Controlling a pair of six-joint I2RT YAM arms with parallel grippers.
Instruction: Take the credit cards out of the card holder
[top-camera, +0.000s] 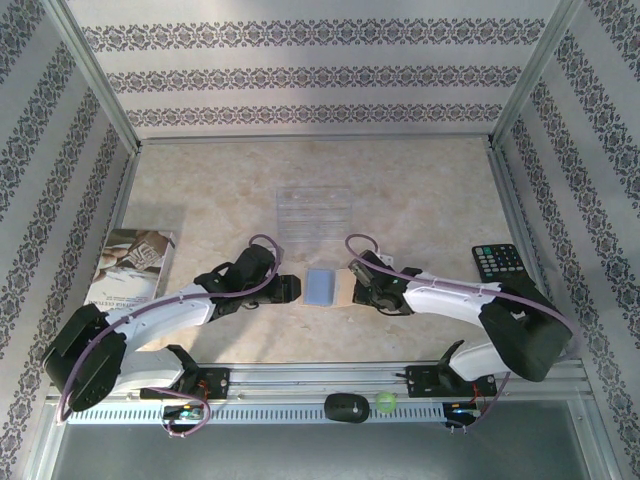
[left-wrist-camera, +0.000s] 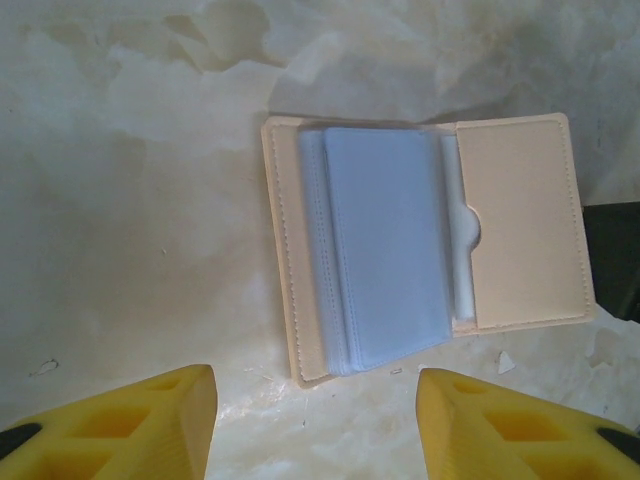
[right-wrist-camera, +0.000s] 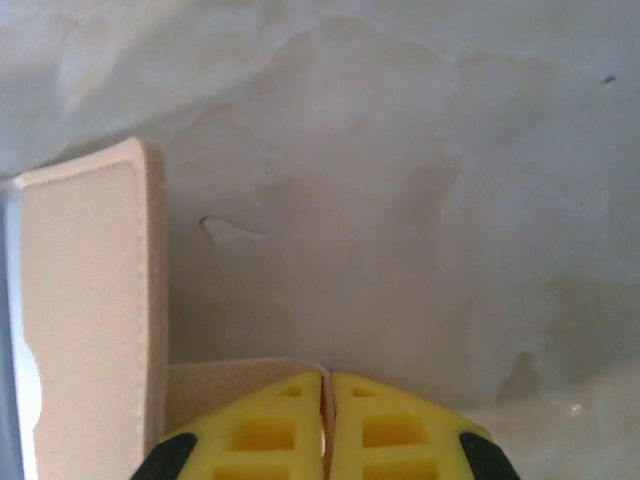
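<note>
Tan and flat, the card holder lies open on the marbled table between the two grippers. The left gripper, yellow fingers half apart and empty, should come in low at the mouth of the tan pocket and nip the whitish card, while the right gripper, fingers almost together and seemingly pinching the closing tab, pins the wallet down. Inside, pale blue-grey sleeves sit beside that pocket, the card a mere sliver at the seam.

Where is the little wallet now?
Top view: the card holder lies open mid-table between the left gripper and right gripper, below the clear tray.
</note>
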